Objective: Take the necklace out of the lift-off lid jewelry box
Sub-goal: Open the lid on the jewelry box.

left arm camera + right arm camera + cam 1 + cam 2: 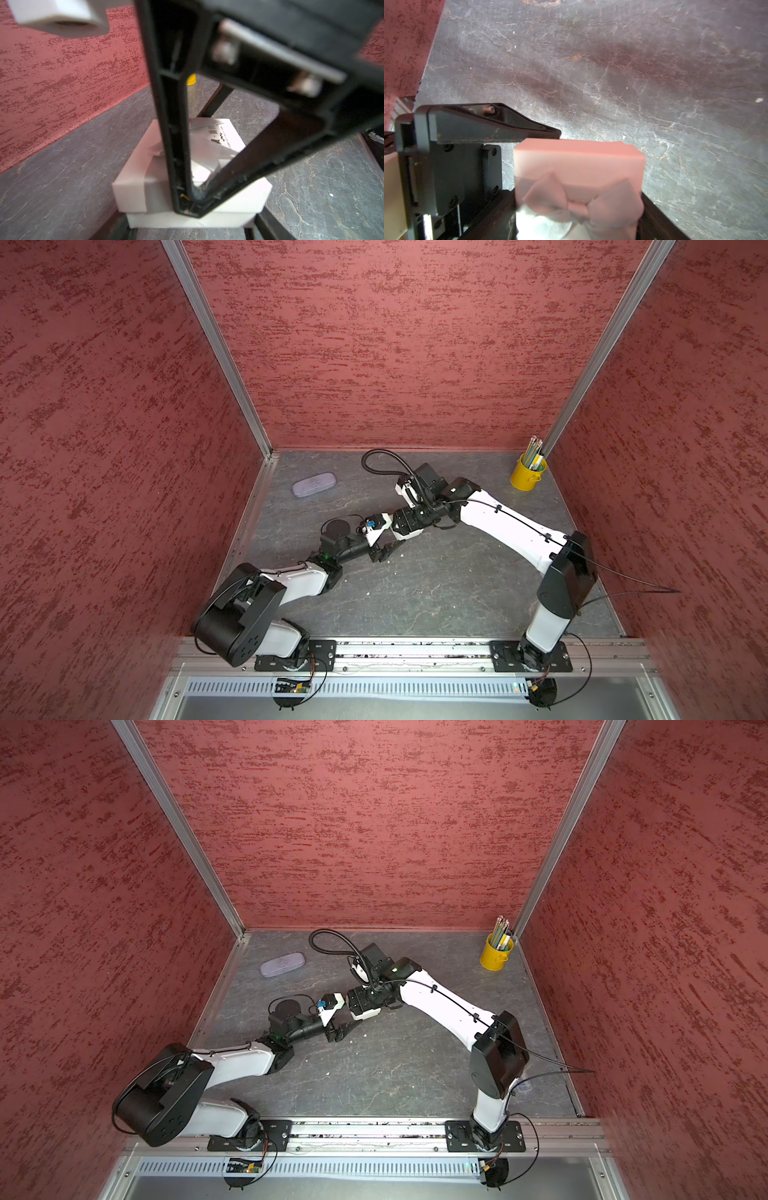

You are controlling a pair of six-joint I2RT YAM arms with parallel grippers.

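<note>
Right wrist view: right tool point(591, 172) around jewelry box point(612, 158); left tool point(191, 204) around it too, whether tight unclear.

Lilac glasses case point(313, 484) on grey table point(436, 593), yellow pot point(525, 477) of pencils point(534, 450) in corner

Your arms point(511, 536) are white with black joints point(567, 572) and thin black cables point(519, 521). Your left tool point(193, 205) is black with shiny screws point(224, 52).

Two arms point(299, 583) point(507, 526), one jewelry box point(133, 193), one lilac case point(313, 484), one yellow cup point(524, 477) (several pencils point(533, 452) inside).
</note>
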